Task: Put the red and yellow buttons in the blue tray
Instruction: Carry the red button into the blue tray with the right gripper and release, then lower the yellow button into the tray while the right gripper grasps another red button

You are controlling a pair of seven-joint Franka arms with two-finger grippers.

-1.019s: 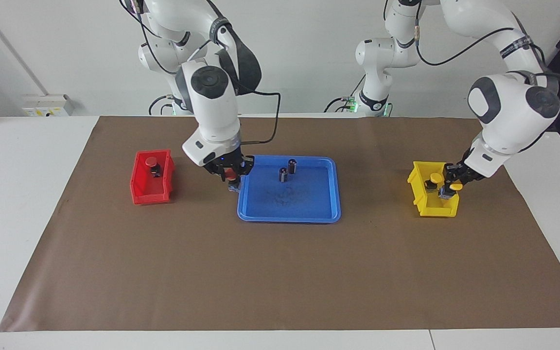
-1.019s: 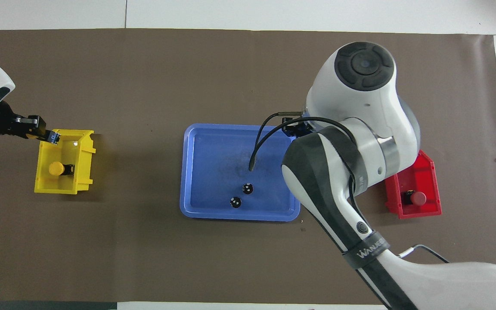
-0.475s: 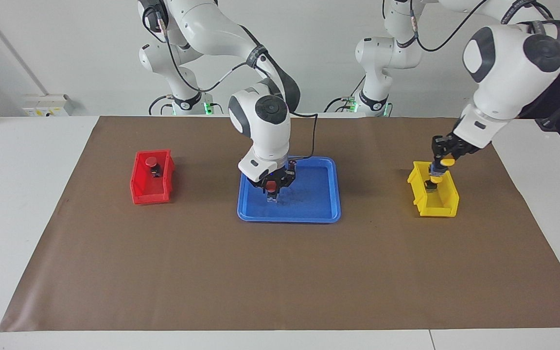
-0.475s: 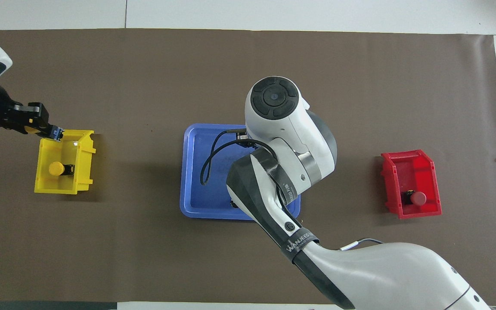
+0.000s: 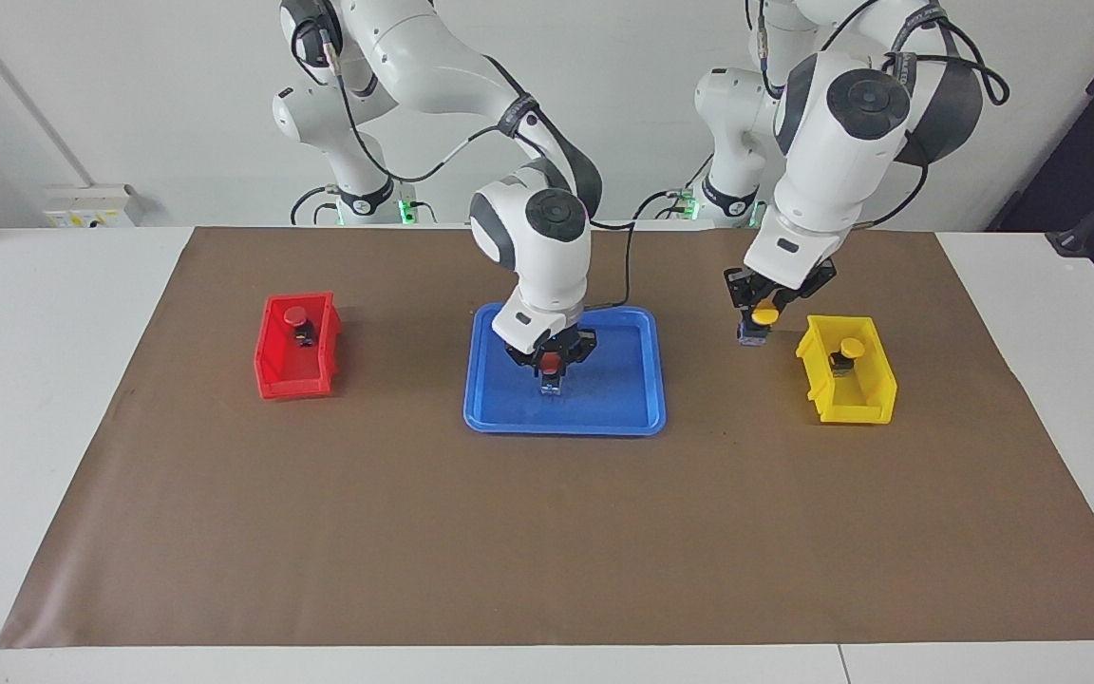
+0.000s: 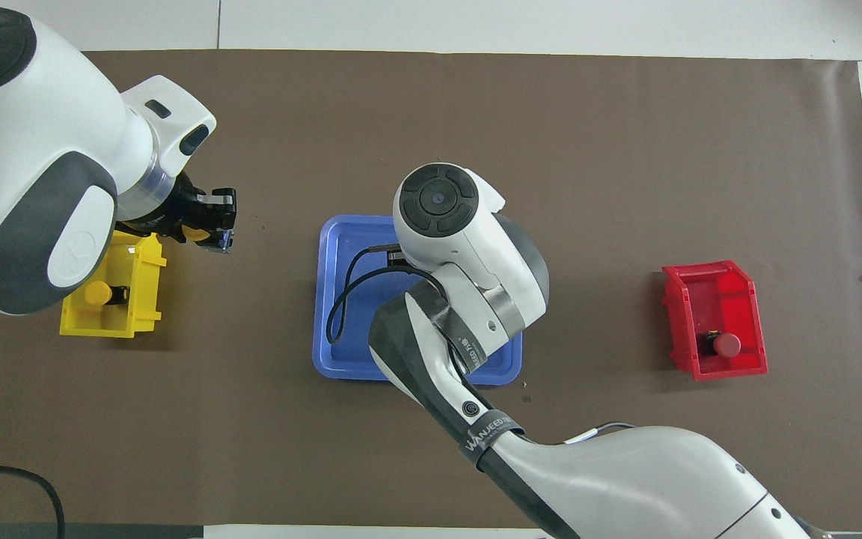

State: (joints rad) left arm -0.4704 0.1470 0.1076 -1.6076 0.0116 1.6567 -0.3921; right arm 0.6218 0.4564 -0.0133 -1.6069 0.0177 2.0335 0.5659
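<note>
My right gripper (image 5: 552, 373) is shut on a red button (image 5: 552, 361) and holds it low over the middle of the blue tray (image 5: 625, 401). I cannot tell whether the button touches the tray floor. In the overhead view the right arm hides that gripper and much of the tray (image 6: 341, 251). My left gripper (image 5: 754, 325) is shut on a yellow button (image 5: 767, 313) above the mat, between the tray and the yellow bin (image 5: 862, 404). The left gripper (image 6: 214, 233) and its yellow button (image 6: 193, 234) also show in the overhead view.
A second yellow button (image 5: 851, 348) stands in the yellow bin (image 6: 145, 299). A second red button (image 5: 295, 316) stands in the red bin (image 5: 292, 380) toward the right arm's end. The dark cylinders are hidden by the right arm. A brown mat (image 5: 509, 532) covers the table.
My right gripper carried the red button from the tray's edge to over its middle. My left gripper lifted a yellow button out of the yellow bin and moved it toward the tray.
</note>
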